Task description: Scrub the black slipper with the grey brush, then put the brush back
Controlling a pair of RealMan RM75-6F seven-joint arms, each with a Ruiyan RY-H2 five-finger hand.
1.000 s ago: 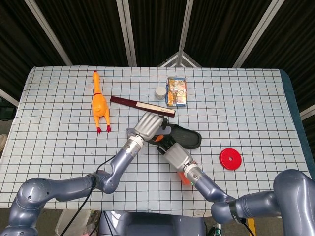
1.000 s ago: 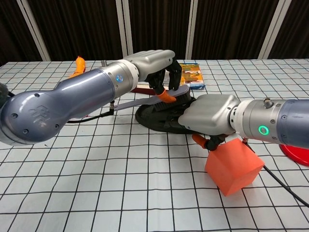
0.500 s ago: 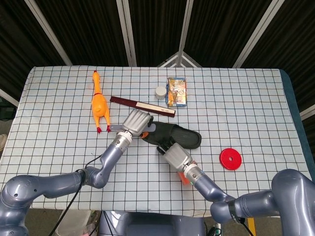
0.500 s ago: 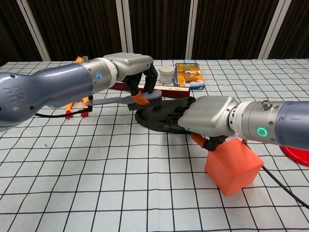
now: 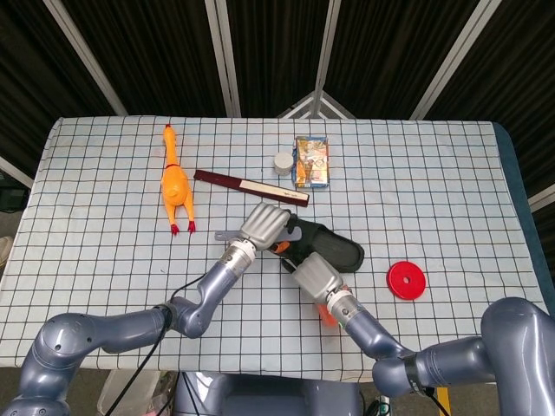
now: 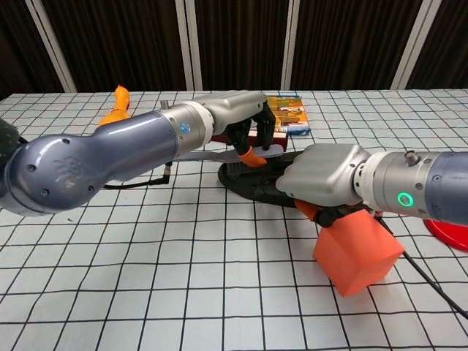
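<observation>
Brush returns to slipper mid-scrub

At frame centre, the left hand (image 6: 238,117) grasps the grey brush (image 6: 241,153), swung back over the black slipper (image 5: 334,246) since a half-second ago; the right hand (image 6: 325,175) pins the slipper; scrubbing seemingly continues.

- Left hand (image 6: 238,110) and right hand (image 6: 325,175): smooth grey shell with a soft sheen.
- Black slipper (image 5: 334,245): matt, rubbery.
- Tablecloth (image 5: 104,217): matt checked cloth.
- Orange block (image 6: 357,252): matt, foam-like.
- Red disc (image 5: 406,280): glossy plastic.

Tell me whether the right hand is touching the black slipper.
Touching: the chest view shows the right hand pressed onto the black slipper, fingers resting over its near edge.
</observation>
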